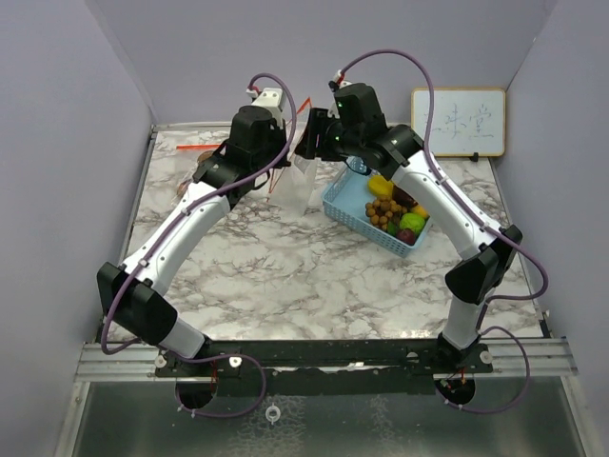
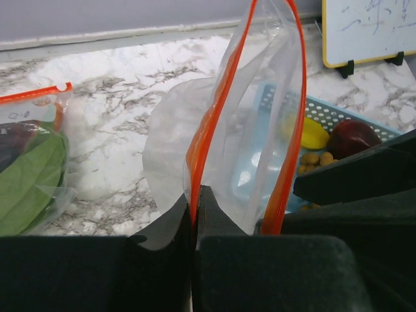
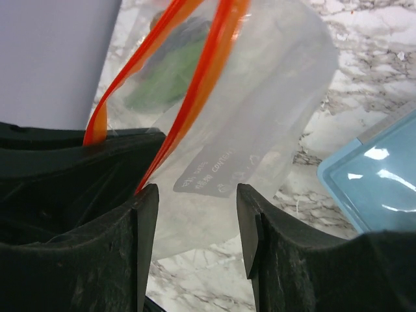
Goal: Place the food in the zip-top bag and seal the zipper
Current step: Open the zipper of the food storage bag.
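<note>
Clear glossy plastic film — zip-top bag (image 2: 260,117); smooth marble-look surface — table (image 1: 285,276).

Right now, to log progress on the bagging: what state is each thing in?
zip-top bag: held up, mouth open, nothing visible inside
left gripper: shut on the bag's rim
right gripper: open at the bag's zipper
food: in the blue basket, unbagged
second bag: lying flat, green vegetable inside
</note>
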Action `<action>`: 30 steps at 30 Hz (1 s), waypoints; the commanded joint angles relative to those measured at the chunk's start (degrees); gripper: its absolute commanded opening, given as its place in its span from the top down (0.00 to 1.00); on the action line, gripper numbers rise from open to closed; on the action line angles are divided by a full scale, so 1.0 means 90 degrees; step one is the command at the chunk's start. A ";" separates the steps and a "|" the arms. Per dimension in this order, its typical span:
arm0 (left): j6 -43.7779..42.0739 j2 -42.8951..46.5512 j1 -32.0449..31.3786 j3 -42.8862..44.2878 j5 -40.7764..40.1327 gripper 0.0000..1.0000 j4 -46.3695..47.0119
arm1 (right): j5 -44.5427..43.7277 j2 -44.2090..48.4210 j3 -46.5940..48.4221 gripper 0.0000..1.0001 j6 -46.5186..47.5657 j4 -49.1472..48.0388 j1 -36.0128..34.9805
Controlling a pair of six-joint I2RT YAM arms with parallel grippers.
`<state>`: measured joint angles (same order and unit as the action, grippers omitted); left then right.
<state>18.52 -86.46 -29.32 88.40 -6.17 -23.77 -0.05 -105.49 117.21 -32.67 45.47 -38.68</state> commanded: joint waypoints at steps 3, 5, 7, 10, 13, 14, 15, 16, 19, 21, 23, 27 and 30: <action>0.0006 0.0342 -0.0032 0.0003 -0.0869 1.00 0.0051 | -0.0224 0.0073 0.0285 0.48 -0.0597 -0.0799 0.0074; -0.0009 0.0356 -0.0028 -0.0039 -0.0910 1.00 0.0033 | -0.0125 -0.0011 0.0324 0.48 -0.0669 -0.0840 0.0066; -0.0082 0.0366 -0.0033 -0.0107 -0.1060 1.00 0.0019 | -0.0132 0.0049 0.0206 0.48 -0.0728 -0.0993 0.0059; -0.0200 0.0385 -0.0033 -0.0280 -0.1276 1.00 0.0071 | -0.0127 0.0343 -0.0184 0.45 -0.0702 -0.1474 0.0059; -0.0227 0.0356 -0.0032 -0.0451 -0.1305 1.00 0.0175 | 0.0035 0.0345 -0.0220 0.40 -0.0650 -0.1663 0.0050; -0.0196 0.0342 -0.0033 -0.0465 -0.1256 1.00 0.0203 | 0.0061 0.0248 -0.0119 0.40 -0.0653 -0.1597 0.0049; -0.0148 0.0332 -0.0033 -0.0462 -0.1168 1.00 0.0238 | 0.0041 0.0115 0.0012 0.39 -0.0670 -0.1449 0.0049; -0.0098 0.0324 -0.0033 -0.0445 -0.1102 1.00 0.0268 | 0.0029 -0.0038 0.0160 0.39 -0.0700 -0.1276 0.0049; -0.0021 0.0272 -0.0033 -0.0340 -0.1005 1.00 0.0292 | 0.0031 -0.0549 0.0631 0.40 -0.0750 -0.0695 0.0051; -0.0015 0.0269 -0.0030 -0.0286 -0.0994 1.00 0.0309 | -0.0033 -0.0764 0.0782 0.41 -0.0813 -0.0333 0.0036; -0.0009 0.0265 -0.0031 -0.0257 -0.0994 1.00 0.0317 | -0.0143 -0.0826 0.0707 0.41 -0.0801 -0.0191 0.0012; -0.0093 0.0283 -0.0032 -0.0262 -0.1080 1.00 0.0367 | -0.0437 -0.0904 0.0440 0.41 -0.0653 0.0103 0.0013; -0.0514 0.0371 0.0042 -0.0282 -0.1632 1.00 0.0263 | -0.1242 -0.0962 0.0374 0.41 -0.0378 0.0750 0.0010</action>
<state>17.47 -84.58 -29.52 84.20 -15.46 -22.28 -2.15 -113.60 121.43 -38.83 43.90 -38.22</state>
